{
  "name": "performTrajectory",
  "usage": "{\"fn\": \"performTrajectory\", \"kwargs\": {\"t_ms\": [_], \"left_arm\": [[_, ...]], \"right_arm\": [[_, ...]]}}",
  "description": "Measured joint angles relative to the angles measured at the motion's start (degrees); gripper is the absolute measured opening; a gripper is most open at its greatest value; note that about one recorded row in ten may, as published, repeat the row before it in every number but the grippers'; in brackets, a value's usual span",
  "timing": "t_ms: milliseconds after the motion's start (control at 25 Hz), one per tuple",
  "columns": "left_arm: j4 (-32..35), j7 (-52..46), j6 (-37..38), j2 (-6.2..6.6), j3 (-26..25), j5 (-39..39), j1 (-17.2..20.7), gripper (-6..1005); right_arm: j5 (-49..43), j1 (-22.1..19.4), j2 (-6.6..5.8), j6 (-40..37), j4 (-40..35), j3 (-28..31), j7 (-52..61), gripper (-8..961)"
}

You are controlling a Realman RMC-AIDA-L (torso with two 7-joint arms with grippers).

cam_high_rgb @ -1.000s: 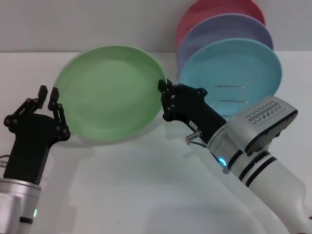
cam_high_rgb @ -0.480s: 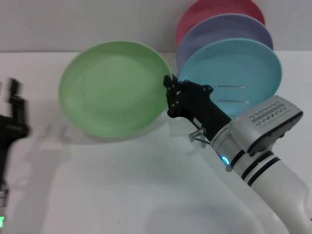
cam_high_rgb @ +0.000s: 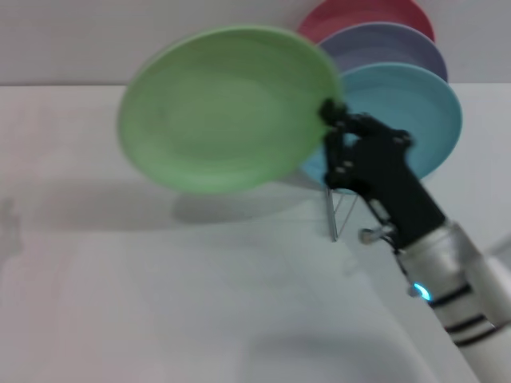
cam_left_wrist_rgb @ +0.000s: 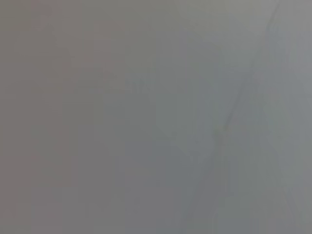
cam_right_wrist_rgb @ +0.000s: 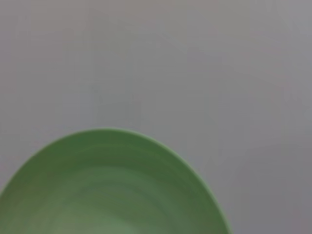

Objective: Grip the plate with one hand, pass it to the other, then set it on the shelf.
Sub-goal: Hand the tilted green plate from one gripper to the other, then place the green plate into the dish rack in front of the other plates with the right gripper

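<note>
The light green plate (cam_high_rgb: 227, 108) hangs in the air above the white table, tilted with its face toward me. My right gripper (cam_high_rgb: 332, 120) is shut on its right rim and holds it just left of the wire shelf (cam_high_rgb: 335, 211). The plate also fills the lower part of the right wrist view (cam_right_wrist_rgb: 112, 190). The shelf is mostly hidden behind the gripper and plates. My left gripper is out of view; the left wrist view shows only blank grey surface.
A turquoise plate (cam_high_rgb: 415, 112), a lavender plate (cam_high_rgb: 391, 49) and a red plate (cam_high_rgb: 359, 16) stand upright in the shelf at the back right. The white table (cam_high_rgb: 160, 287) spreads across the front and left.
The left gripper has let go of the plate and withdrawn out of the head view. The right gripper has lifted the plate up and to the right, toward the shelf.
</note>
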Motion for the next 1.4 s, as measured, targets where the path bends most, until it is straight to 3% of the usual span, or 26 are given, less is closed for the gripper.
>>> {"fn": "performTrajectory", "kwargs": {"t_ms": [40, 200, 280, 440, 800, 1400], "left_arm": [[1.76, -2.35, -0.14, 0.09, 0.15, -0.01, -1.00, 337], [3.08, -4.86, -0.60, 0.17, 0.40, -0.01, -1.71, 337], [4.17, -7.45, -0.78, 0.21, 0.39, 0.42, -2.27, 337], [4.62, -9.81, -0.79, 0.56, 0.42, 2.18, -2.58, 337], [4.52, -11.01, -0.78, 0.37, 0.49, 3.65, -2.62, 338], [0.82, -10.43, -0.23, -0.22, 2.79, 3.62, -1.23, 339]], "right_arm": [[0.10, -2.51, 0.02, -3.45, 0.57, 0.17, -0.98, 20], [0.45, -6.31, 0.02, -8.53, 1.00, 0.39, -1.67, 20], [0.75, -10.77, -0.11, -13.88, -0.03, 0.72, -2.46, 20], [0.87, -12.75, -0.19, -15.90, -2.10, 1.45, -2.65, 19], [0.92, -12.22, -0.47, -18.00, -8.60, 2.73, -2.18, 19], [0.90, -7.29, -0.63, -17.91, -20.63, 5.54, 5.71, 19]]}}
